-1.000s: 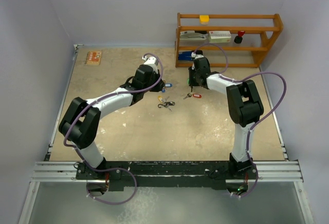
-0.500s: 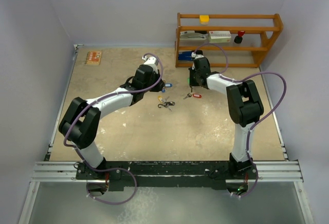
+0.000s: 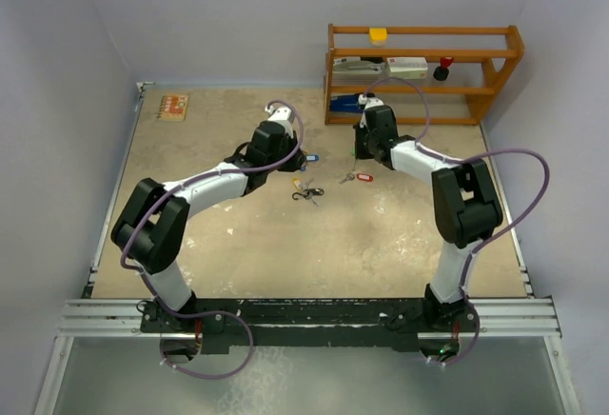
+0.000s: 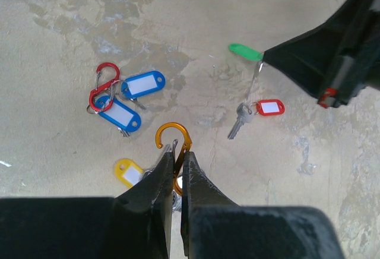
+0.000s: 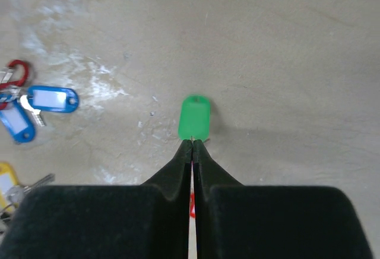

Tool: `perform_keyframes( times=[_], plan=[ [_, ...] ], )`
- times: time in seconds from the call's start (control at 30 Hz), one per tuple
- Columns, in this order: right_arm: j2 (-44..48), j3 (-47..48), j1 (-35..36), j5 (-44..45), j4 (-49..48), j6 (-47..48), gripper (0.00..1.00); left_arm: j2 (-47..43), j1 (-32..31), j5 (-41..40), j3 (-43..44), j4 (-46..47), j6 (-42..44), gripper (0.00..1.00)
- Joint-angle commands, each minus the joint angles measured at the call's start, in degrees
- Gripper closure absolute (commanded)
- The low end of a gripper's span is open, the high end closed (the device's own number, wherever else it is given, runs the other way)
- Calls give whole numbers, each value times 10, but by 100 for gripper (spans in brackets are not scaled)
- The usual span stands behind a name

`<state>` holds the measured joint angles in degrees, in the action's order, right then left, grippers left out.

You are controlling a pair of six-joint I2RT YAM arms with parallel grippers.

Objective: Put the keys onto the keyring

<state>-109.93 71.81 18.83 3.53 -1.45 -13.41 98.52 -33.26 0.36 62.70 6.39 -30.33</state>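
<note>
My left gripper (image 4: 176,152) is shut on an orange figure-8 clip (image 4: 173,137), whose hooked end sticks out past the fingertips well above the table. A yellow-tagged key (image 4: 127,171) lies beside it. My right gripper (image 5: 193,143) is shut on the green-tagged key at the end of its green tag (image 5: 195,118). In the left wrist view the green tag (image 4: 244,51) is lifted, with its own key (image 4: 239,119) trailing below it and a red-tagged key lying on the table. Two blue-tagged keys (image 4: 142,85) lie on a red clip (image 4: 104,84). From above, both grippers, the left (image 3: 285,163) and the right (image 3: 357,153), are near mid-table.
A wooden shelf (image 3: 423,72) with small boxes stands at the back right, just behind the right wrist. An orange-patterned card (image 3: 172,106) lies at the back left. Loose keys and clips (image 3: 306,190) sit between the grippers. The tabletop is stained beige.
The right arm's forearm and elbow have swung to the right, and its wrist has risen a little with the green tag in its grip. The left arm has stayed put.
</note>
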Motion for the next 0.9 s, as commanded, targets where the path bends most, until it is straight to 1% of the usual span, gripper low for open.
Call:
perform_keyframes(
  times=[0.0,0.1,0.4,0.67,0.87],
  plan=[
    [74,-16,-2,-8,-40,15,100,0,-9,12,29,31,10,100],
    [105,-28,-2,-25,-45,25,100,0,-12,13,29,33,9,100],
    [190,-79,-1,-133,-67,55,100,-3,-24,20,34,37,13,100],
    [231,-107,3,-221,-77,88,100,-5,-35,26,37,38,21,100],
    [237,-111,15,-256,-72,112,100,-5,-42,26,42,39,24,100]
  ],
)
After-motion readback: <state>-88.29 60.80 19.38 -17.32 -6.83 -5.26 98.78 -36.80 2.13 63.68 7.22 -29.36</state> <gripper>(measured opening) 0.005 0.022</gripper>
